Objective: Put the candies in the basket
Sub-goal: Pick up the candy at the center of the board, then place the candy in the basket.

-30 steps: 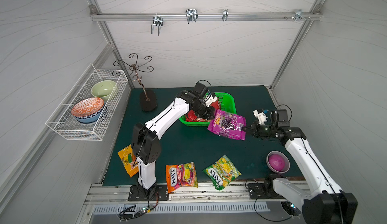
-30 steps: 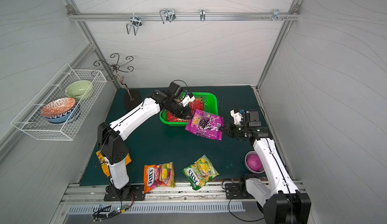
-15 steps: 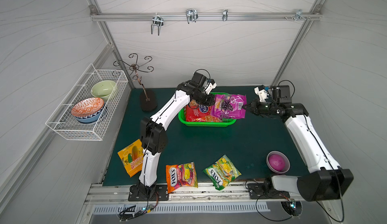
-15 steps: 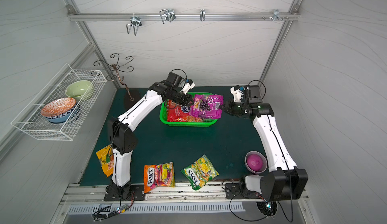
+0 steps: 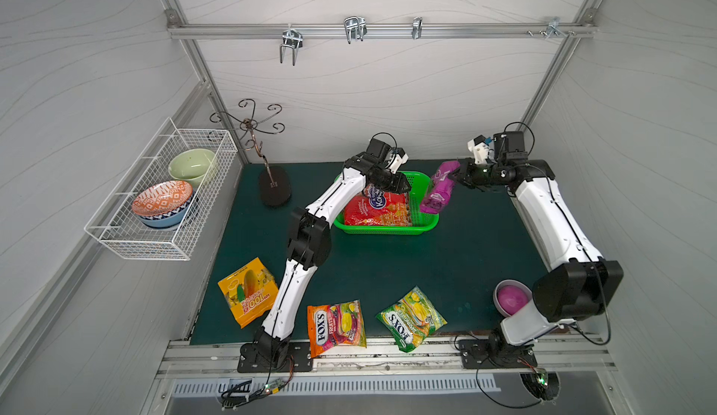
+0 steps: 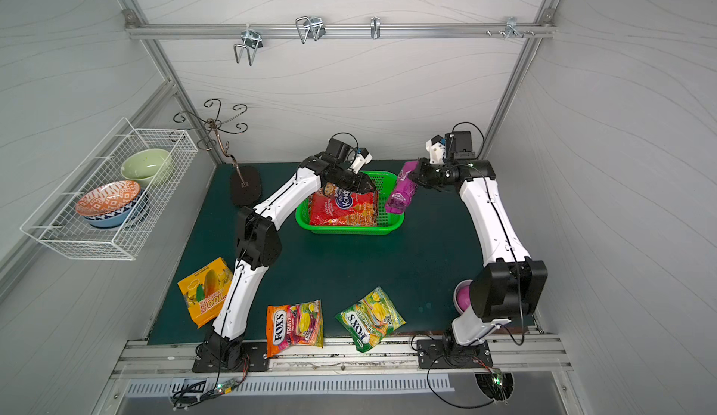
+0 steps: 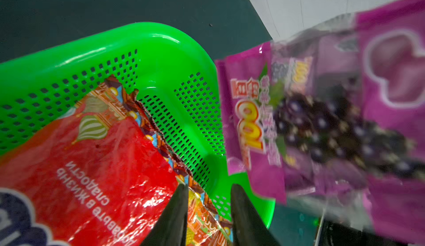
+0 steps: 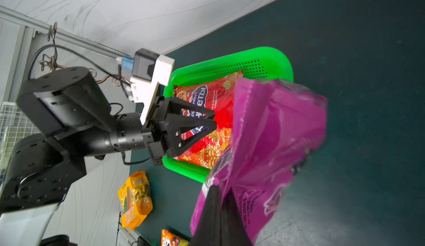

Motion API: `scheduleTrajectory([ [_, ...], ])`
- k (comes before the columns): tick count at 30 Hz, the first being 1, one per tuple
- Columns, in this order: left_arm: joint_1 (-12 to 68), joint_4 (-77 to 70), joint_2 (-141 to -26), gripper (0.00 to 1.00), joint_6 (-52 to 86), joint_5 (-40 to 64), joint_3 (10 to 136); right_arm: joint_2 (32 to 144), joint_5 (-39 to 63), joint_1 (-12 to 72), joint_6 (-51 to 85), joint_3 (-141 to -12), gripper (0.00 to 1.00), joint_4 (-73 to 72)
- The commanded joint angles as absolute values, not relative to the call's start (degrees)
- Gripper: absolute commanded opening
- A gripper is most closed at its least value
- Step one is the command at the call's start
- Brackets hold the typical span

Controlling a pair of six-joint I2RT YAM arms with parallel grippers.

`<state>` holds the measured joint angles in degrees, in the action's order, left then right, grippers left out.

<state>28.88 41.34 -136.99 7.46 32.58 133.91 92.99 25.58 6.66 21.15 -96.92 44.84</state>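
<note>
**Green basket**: set on the surface; one red bag is held inside.
**Left tool**: spread above that bag's edge (nothing gripped).
**Right tool**: pinched on the purple bag, which is hung just beside the basket's rim.
**Yellow bag** and **FOX'S bags**: laid near the front edge.

White wavy-grained walls, hooked aluminium rail, dark green tabletop.
</note>
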Motion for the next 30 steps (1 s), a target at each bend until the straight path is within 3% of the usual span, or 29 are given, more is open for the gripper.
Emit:
scheduleTrajectory([
  [1,26.29,38.39,-135.34,0.48,6.85,31.53,134.63,95.42,25.67,6.25,19.17,-102.12,0.00,43.17],
  [19,19.35,40.78,-116.69,0.48,-1.12,30.54,115.61,111.54,27.54,11.14,10.27,-126.17,0.00,55.25],
  [30,17.59,43.50,-110.82,0.53,-3.50,24.48,108.99,123.80,19.32,13.67,0.21,-135.52,0.00,63.99],
])
